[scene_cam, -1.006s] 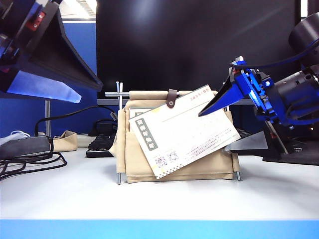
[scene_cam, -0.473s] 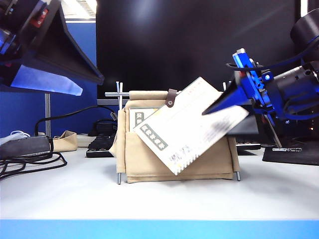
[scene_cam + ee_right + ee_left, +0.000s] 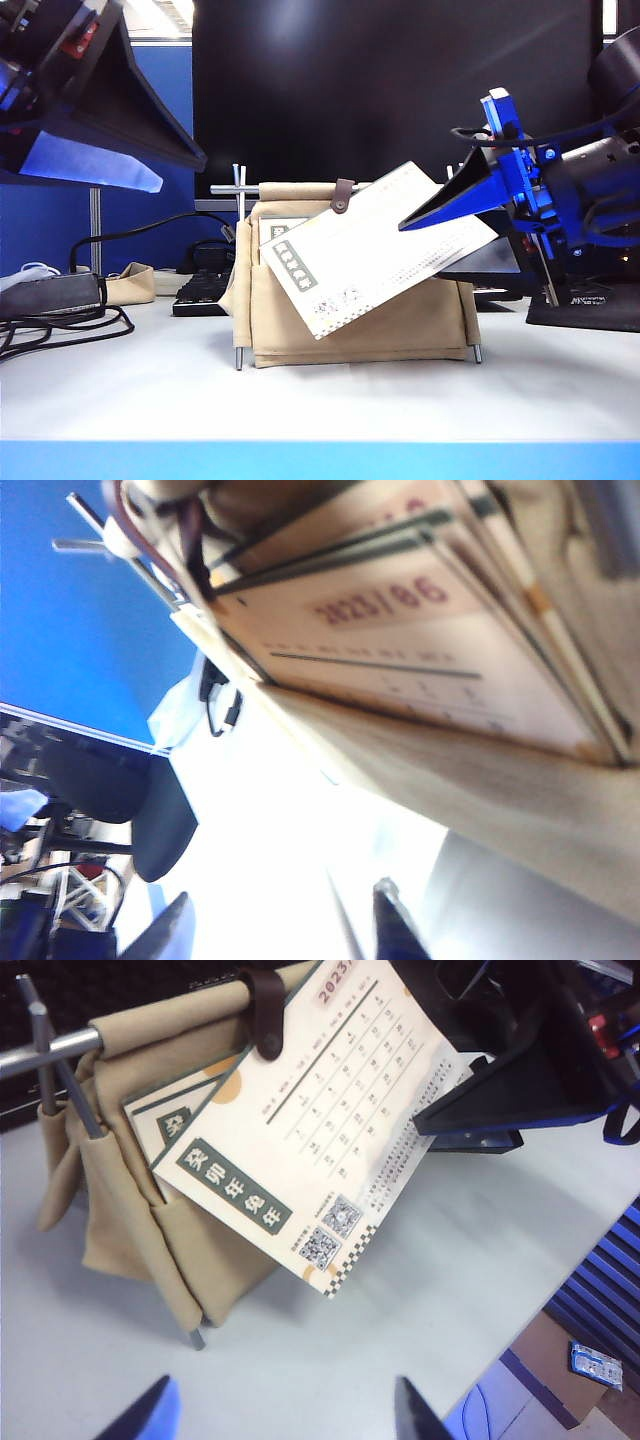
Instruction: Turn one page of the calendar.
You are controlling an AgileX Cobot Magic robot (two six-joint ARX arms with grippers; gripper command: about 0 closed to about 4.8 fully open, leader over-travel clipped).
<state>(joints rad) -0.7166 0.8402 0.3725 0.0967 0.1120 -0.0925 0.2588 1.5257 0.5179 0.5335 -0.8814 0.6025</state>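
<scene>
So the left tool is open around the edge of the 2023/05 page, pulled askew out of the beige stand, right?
Wrong arm: in the exterior view the right tool stands open around the page's edge; the left tool hangs open, clear of the stand. The rest holds.

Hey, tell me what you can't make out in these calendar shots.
- Right gripper contact with the page: exterior view, its dark fingers cover the contact.
- Small print on the page: too small.
- Sheet marked 2023/06: right wrist view, blurred.
- Left gripper: left wrist view, cut off by the edge; open, away from the calendar.
</scene>
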